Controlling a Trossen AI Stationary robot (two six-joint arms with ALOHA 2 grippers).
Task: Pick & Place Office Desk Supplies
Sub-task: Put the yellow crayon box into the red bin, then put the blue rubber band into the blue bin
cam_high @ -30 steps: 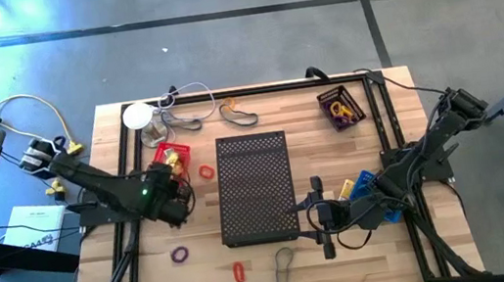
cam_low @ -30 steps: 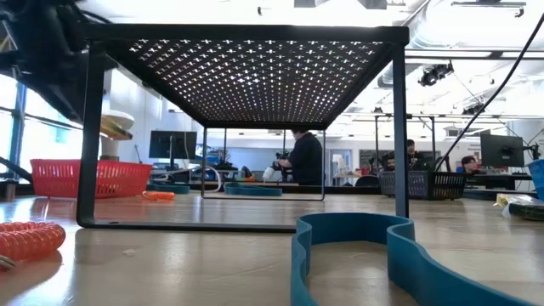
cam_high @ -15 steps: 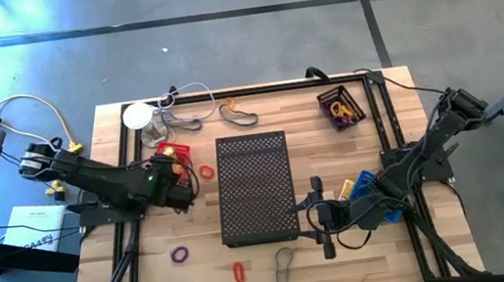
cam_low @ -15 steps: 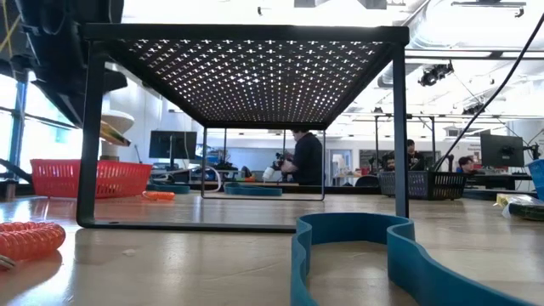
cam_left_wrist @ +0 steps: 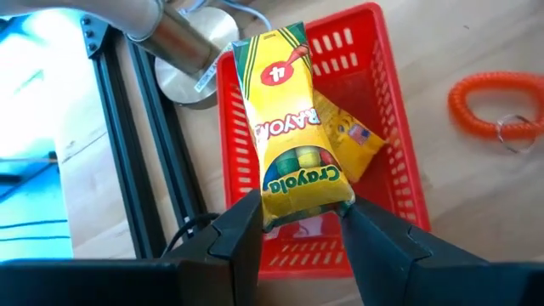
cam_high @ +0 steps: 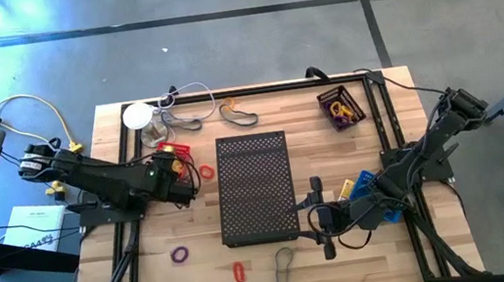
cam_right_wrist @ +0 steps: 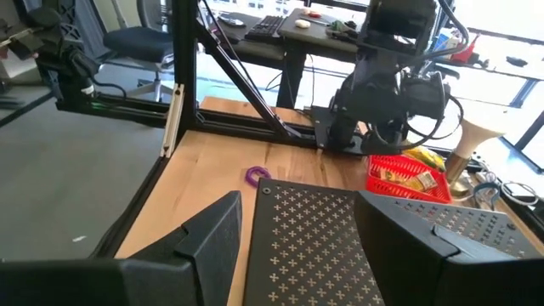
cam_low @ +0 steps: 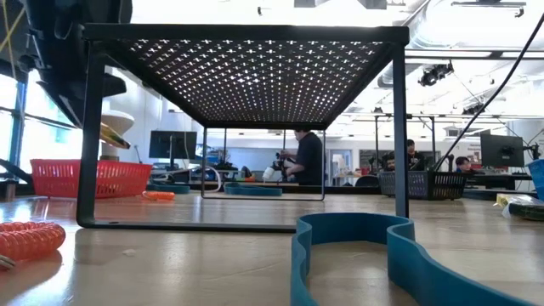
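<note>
A yellow crayon box (cam_left_wrist: 285, 110) sits in my left gripper (cam_left_wrist: 297, 234), which is shut on it and hangs over the red basket (cam_left_wrist: 391, 127) at the table's far left (cam_high: 177, 150). A second yellow box (cam_left_wrist: 350, 134) lies in that basket. On the wood lie an orange coil loop (cam_high: 205, 172), a purple loop (cam_high: 180, 255), a red loop (cam_high: 239, 272) and a grey band (cam_high: 284, 260). My right gripper (cam_high: 320, 215) stands open beside the black perforated stand (cam_high: 256, 187), at its right edge, with nothing between its fingers (cam_right_wrist: 212, 234). My left gripper pinches the crayon box by its near end (cam_left_wrist: 306, 200) between its two fingers, one on each long side. The fingers slant down from the table's left, and the box runs on beyond them along their line. It is held above the red basket's rim.
The black stand fills the table's middle. A white disc with cords (cam_high: 137, 115) and a band (cam_high: 240, 113) lie at the far edge, a purple basket (cam_high: 340, 107) at the far right, a blue basket (cam_high: 373, 193) under my right arm. A black frame rail (cam_left_wrist: 140, 153) runs beside the red basket.
My left gripper has swung toward the table's far edge with the crayon box and now hangs over the red basket; its wrist has rolled a little on the way. It stays shut on the box.
</note>
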